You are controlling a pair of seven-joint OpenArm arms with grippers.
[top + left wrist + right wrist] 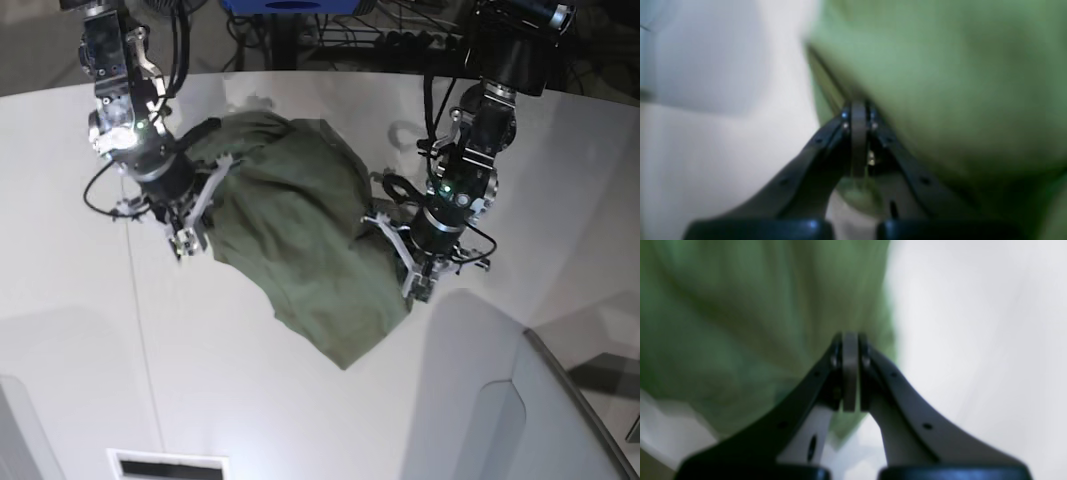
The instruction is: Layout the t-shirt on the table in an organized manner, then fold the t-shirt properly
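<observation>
The olive-green t-shirt (300,230) lies bunched and creased on the white table (250,400), stretched between my two grippers. In the base view my right gripper (190,240) is at the shirt's left edge and my left gripper (415,285) at its right edge. Through the left wrist camera, the left gripper (858,115) is shut, with blurred green t-shirt (940,83) at its tips and showing between the fingers. The right wrist view has the right gripper (850,340) shut against the t-shirt (740,306), beside bare table (973,340).
A grey angled panel (500,400) rises at the front right, close under the left gripper. A thin dark seam line (140,330) crosses the tabletop on the left. A small slot (165,467) sits at the front edge. Cables and stands crowd the far side.
</observation>
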